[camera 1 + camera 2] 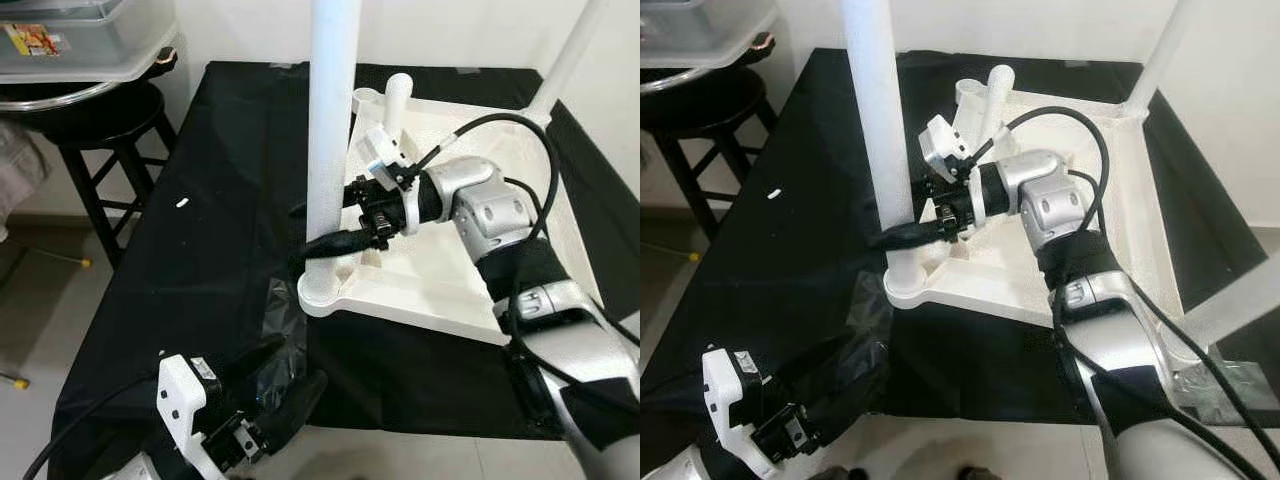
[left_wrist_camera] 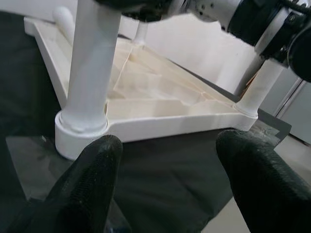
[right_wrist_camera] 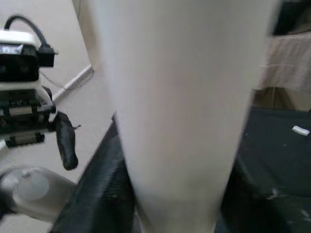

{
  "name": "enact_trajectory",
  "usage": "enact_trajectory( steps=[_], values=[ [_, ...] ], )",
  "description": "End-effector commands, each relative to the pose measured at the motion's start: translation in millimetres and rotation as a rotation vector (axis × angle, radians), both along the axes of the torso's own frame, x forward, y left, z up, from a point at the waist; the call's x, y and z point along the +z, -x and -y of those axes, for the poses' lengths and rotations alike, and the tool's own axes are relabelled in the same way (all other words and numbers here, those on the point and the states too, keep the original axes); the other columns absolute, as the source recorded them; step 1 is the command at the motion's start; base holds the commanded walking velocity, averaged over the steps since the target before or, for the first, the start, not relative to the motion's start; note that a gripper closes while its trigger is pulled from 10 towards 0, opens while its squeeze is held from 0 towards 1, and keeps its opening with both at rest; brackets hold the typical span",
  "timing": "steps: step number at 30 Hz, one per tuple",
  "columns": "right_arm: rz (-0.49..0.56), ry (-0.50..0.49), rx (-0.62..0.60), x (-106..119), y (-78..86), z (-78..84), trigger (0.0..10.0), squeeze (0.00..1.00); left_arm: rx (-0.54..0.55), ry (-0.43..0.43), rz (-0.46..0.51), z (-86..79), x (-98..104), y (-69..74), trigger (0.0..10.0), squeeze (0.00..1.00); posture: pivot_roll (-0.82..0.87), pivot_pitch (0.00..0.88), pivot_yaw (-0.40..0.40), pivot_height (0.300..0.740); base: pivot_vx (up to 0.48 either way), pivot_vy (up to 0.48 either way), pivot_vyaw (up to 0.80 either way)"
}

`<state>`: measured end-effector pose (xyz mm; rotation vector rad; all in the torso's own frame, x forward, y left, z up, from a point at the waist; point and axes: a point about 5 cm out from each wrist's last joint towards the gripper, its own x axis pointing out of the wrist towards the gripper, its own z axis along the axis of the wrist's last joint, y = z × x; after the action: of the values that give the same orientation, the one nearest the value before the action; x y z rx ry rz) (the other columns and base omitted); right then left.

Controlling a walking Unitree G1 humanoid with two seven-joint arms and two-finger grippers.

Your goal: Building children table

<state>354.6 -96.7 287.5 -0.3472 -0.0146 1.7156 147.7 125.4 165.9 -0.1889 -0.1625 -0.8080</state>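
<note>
A black cloth (image 1: 230, 200) covers a table at centre, with pale floor (image 1: 40, 330) showing beyond its edge toward 9 o'clock and a white wall (image 1: 250, 30) along 12 o'clock. At 10 o'clock stands a dark wooden stool (image 1: 105, 140) bearing a clear plastic storage bin (image 1: 90, 45).

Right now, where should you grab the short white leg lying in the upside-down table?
Grab the short white leg around its round middle, coming from above with the tool's fingers across it. It lies tilted against the tabletop rim, so its sides look free.
</note>
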Motion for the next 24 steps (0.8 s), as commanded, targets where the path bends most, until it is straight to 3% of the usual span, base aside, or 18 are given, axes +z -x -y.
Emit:
enact_trajectory(
  steps=[1,10,12,13,14,15,17,18,19,21,24],
  values=[
    [-0.015,0.008,0.04,-2,0.6,-5.4,0.0,0.0,-0.014,-0.015,-0.012,0.7,0,3.7,10.0,0.0,0.21,0.235,-0.048,0.74,0.0,0.0,0.0],
    [0.043,-0.013,-0.01,-13,-1.4,2.0,0.0,0.0,-0.012,-0.012,-0.017,2.4,-1,3.2,10.0,0.0,0.18,0.228,-0.059,0.74,0.0,0.0,0.0],
    [0.027,-0.066,-0.111,-32,13.4,-4.3,0.0,0.0,-0.011,-0.008,-0.015,2.8,-1,2.3,10.0,0.0,0.18,0.227,-0.062,0.74,0.0,0.0,0.0],
    [0.027,-0.066,-0.111,-32,13.4,-4.3,0.0,0.0,-0.011,-0.008,-0.015,2.8,-1,2.3,10.0,0.0,0.18,0.227,-0.062,0.74,0.0,0.0,0.0],
    [0.006,-0.09,-0.239,-49,23.8,-15.4,0.0,0.0,-0.011,-0.007,-0.014,2.4,-1,1.4,10.0,0.0,0.16,0.22,-0.059,0.74,0.0,0.0,0.0],
    [-0.023,-0.138,-0.744,-85,36.6,-37.5,0.0,0.0,-0.009,-0.006,-0.012,1.0,-2,-0.8,10.0,0.0,0.16,0.216,-0.052,0.74,0.0,0.0,0.0],
    [-0.023,-0.138,-0.744,-85,36.6,-37.5,0.0,0.0,-0.009,-0.006,-0.012,1.0,-2,-0.8,10.0,0.0,0.16,0.216,-0.052,0.74,0.0,0.0,0.0],
    [-0.041,-0.176,-0.944,-98,53.0,-39.9,0.0,0.0,-0.009,-0.007,-0.01,0.4,-2,-2.6,10.0,0.0,0.15,0.212,-0.041,0.74,0.0,0.0,0.0],
    [-0.041,-0.176,-0.944,-98,53.0,-39.9,0.0,0.0,-0.009,-0.007,-0.01,0.4,-2,-2.6,10.0,0.0,0.15,0.212,-0.041,0.74,0.0,0.0,0.0],
    [0.022,-0.194,-1.077,-103,71.2,-48.3,0.0,0.0,-0.007,-0.013,-0.001,-0.8,-4,-8.4,10.0,0.0,0.12,0.174,-0.032,0.74,0.0,0.0,0.0],
    [0.074,-0.203,-1.095,-99,66.7,-53.4,0.0,0.0,-0.003,-0.02,0.006,-1.5,-5,-13.5,10.0,0.0,0.12,0.161,-0.035,0.74,0.0,0.0,0.0]
  ],
)
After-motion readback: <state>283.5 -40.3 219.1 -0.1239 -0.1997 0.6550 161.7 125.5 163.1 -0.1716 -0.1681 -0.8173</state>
